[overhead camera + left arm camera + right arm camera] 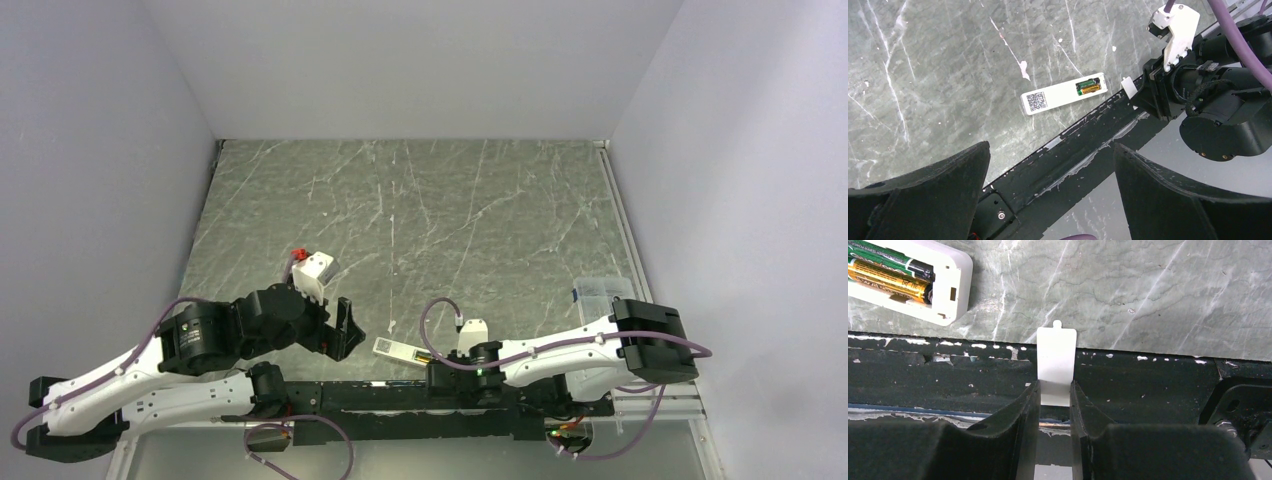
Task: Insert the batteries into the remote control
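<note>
Close to the near edge of the green-grey marbled table [450,200], about midway along it, lies the slim white rectangular remote control [1064,94], back upward so that its recess is open to the arms. The two slim batteries [1088,86], one green-and-black and one gold, lie side by side in that recess at the end nearer the right arm. That suggests the loading itself is done and only the closing is left. Just beside that end, over the black metal rail [1148,375] along the table's near edge, the small flat white plastic cover [1056,360] stands between the fingers of the right gripper [1054,390], which pinch its two long sides. Its tabbed end points toward the table, probably so the tab can lead into the remote's slot. The left gripper [1050,150] hangs above the remote on its left side, jaws spread wide with nothing between them, likely held ready to steady the remote. The cover's lower part is hidden between the right fingers, so the depth of the grip cannot be told. The remote's button side lies face down and unseen, the right wrist view cuts off most of its body, and from the top camera the batteries are barely a dark speck.
</note>
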Available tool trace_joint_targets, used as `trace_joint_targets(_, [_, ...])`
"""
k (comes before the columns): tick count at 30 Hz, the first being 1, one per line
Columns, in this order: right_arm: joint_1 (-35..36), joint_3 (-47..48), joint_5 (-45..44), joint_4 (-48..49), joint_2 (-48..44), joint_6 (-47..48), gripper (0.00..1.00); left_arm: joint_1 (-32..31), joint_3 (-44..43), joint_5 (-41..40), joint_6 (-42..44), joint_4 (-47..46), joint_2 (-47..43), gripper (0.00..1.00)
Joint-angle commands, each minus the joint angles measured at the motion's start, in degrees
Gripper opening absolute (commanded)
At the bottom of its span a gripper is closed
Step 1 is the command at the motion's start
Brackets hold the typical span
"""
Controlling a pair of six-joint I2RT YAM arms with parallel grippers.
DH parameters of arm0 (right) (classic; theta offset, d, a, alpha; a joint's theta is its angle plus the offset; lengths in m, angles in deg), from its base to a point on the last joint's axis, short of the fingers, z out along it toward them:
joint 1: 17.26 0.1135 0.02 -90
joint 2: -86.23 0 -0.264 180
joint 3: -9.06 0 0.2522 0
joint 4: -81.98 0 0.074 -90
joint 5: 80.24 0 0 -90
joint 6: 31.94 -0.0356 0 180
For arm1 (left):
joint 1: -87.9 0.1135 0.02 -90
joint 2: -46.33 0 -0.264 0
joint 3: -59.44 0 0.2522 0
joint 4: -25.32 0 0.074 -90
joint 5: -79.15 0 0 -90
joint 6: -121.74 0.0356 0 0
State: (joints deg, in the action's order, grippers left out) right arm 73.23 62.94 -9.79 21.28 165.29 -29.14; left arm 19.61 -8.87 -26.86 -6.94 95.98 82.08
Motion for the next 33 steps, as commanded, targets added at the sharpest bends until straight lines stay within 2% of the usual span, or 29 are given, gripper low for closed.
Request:
trace_joint_targets(1, [0.7,0.1,-0.6,-1.7,-0.8,-0.8,0.11,-0.4,-0.2,-1.7,-1.1,-0.1,0.4,0.99])
trace_joint_targets(11, [0.8,2.5,-3.1,-4.8,-3.2,0.3,0.13,-0.4,-0.2,-2.0,-1.2,0.0,1.0,0.99])
trace_joint_targets(23, [0.8,1.8,-4.0,-2.7,-3.1,-1.9,0.48,-0.4,-0.2,-1.9,-1.1,-0.2,1.5,0.99])
trace_joint_targets(33, [-0.4,0.3,-4.4,0.8,-2.7,-2.2,0.52,-0.4,-0.2,-1.6,-0.9,-0.2,1.6,0.99])
